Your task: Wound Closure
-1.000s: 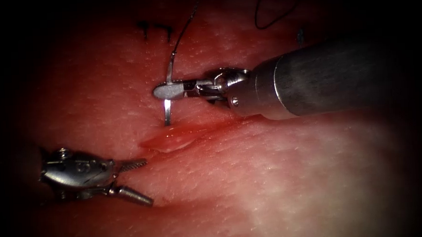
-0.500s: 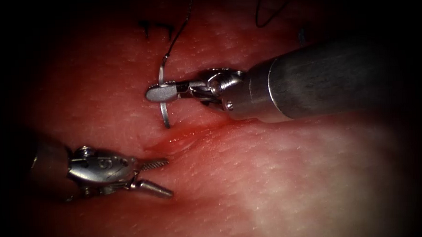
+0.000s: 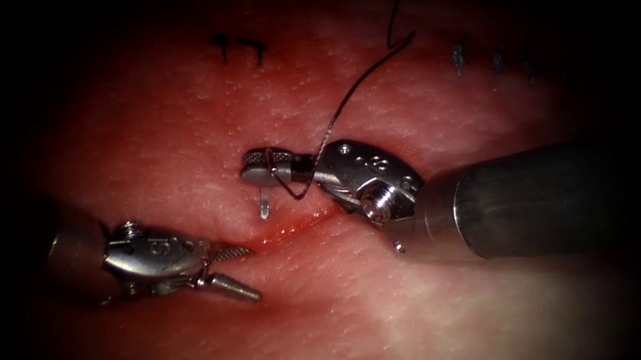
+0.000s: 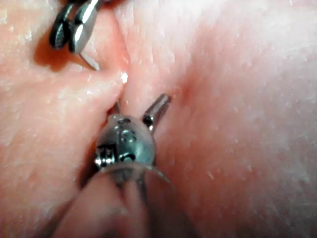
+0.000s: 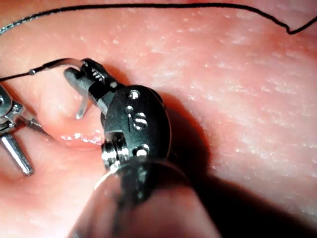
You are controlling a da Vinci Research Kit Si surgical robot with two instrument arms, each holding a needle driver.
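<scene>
Endoscope view: right pincer (image 3: 262, 169) grips the needle (image 3: 264, 204) above the cut (image 3: 279, 229); left pincer (image 3: 234, 270) open, empty.

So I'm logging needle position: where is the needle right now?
The needle is held in the right tool, its tip pointing down just above the cut, not in the tissue; the open left tool waits lower left.

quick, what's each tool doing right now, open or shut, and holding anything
Left tool: jaws open, holding nothing, at the left end of the cut.
Right tool: jaws shut on the needle, whose tip points down just above the cut, not in the tissue.
</scene>
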